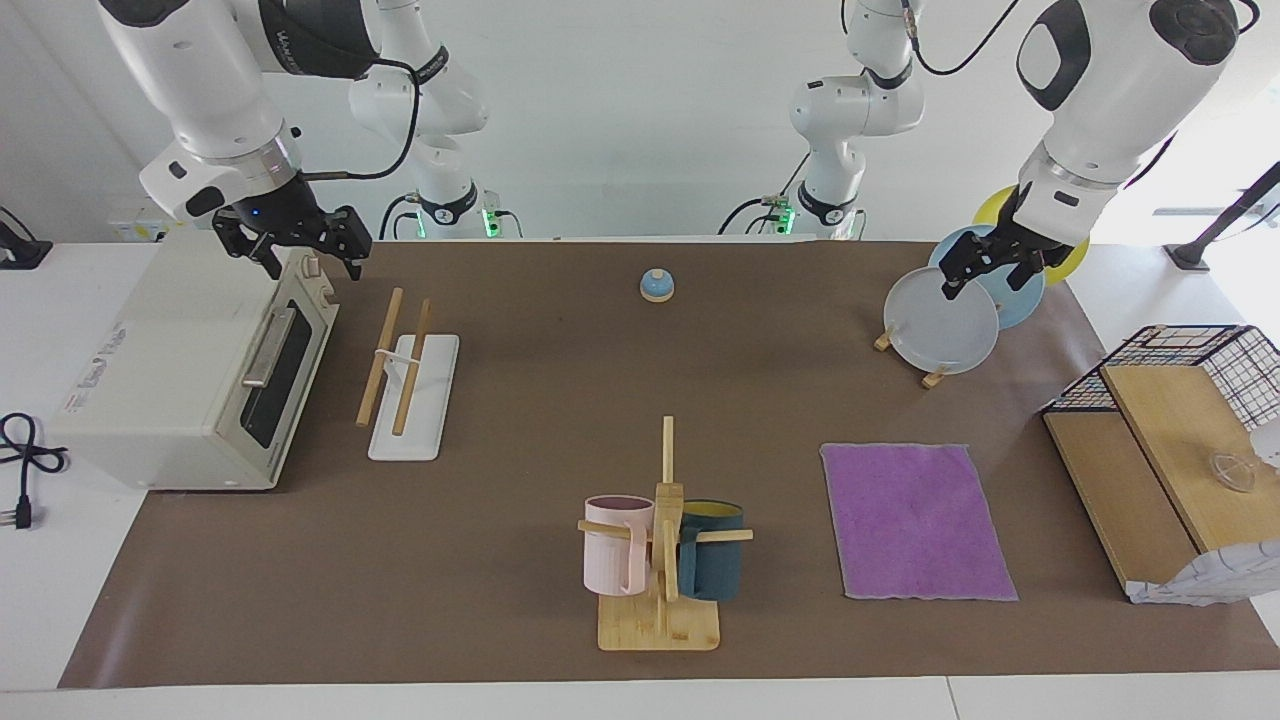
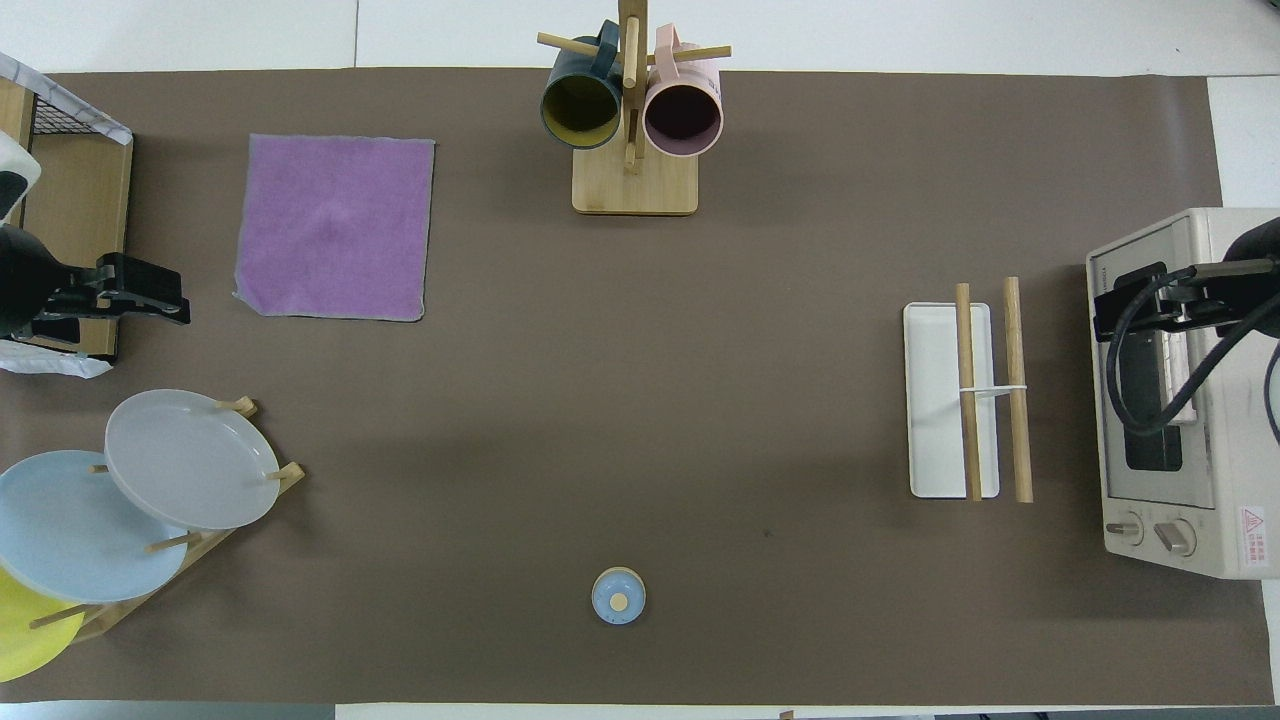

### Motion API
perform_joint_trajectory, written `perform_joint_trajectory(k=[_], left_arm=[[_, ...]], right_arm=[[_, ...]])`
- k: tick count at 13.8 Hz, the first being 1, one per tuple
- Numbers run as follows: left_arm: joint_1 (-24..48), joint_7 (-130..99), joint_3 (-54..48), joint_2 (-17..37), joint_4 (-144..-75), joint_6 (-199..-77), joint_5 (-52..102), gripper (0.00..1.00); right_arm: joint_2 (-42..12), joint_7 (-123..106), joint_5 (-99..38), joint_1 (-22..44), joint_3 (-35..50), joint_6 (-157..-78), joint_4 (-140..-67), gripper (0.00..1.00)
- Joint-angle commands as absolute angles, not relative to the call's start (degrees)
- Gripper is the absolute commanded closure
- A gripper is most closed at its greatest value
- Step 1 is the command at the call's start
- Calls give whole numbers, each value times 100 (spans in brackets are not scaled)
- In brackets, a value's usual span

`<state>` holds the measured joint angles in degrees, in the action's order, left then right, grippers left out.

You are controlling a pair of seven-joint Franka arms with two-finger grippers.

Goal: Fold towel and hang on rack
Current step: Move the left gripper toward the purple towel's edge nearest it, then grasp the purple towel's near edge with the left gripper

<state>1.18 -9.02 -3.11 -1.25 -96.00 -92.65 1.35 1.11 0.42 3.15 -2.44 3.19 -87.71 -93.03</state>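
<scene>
The towel point(image 1: 915, 520) point(image 2: 335, 227) lies flat and unfolded on the brown mat, purple face up, toward the left arm's end of the table and farther from the robots than the plate stand. The rack point(image 1: 405, 375) point(image 2: 965, 400), two wooden rods on a white base, stands bare toward the right arm's end, beside the toaster oven. My left gripper point(image 1: 983, 283) point(image 2: 180, 300) is open and empty, up in the air near the plate stand. My right gripper point(image 1: 315, 268) point(image 2: 1105, 305) is open and empty, over the toaster oven's front top edge.
A toaster oven point(image 1: 190, 360) point(image 2: 1180, 390) stands at the right arm's end. A plate stand point(image 1: 945, 325) point(image 2: 185, 460) and a wire basket with wooden boards point(image 1: 1170, 440) are at the left arm's end. A mug stand point(image 1: 660, 545) point(image 2: 632, 110) is beside the towel, and a small bell point(image 1: 656, 286) is near the robots.
</scene>
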Motion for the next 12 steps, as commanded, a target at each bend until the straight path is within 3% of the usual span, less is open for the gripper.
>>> perform_joint_trajectory(k=[1,7,12], left_arm=[[62,-879,-281,-89,-9817,-9614,149,0],[-88,-817,-273,1290,-9826,-10826,149,0],[-606,-105,-281,1853,-10230,-11767,149,0]], right_arm=[[167,-88,246,-334,360,-8692,-9325,0],[167,-88,246,-334,352,-8692,-9325,0],[167,-88,246,-334,352,-8692,-9325,0]])
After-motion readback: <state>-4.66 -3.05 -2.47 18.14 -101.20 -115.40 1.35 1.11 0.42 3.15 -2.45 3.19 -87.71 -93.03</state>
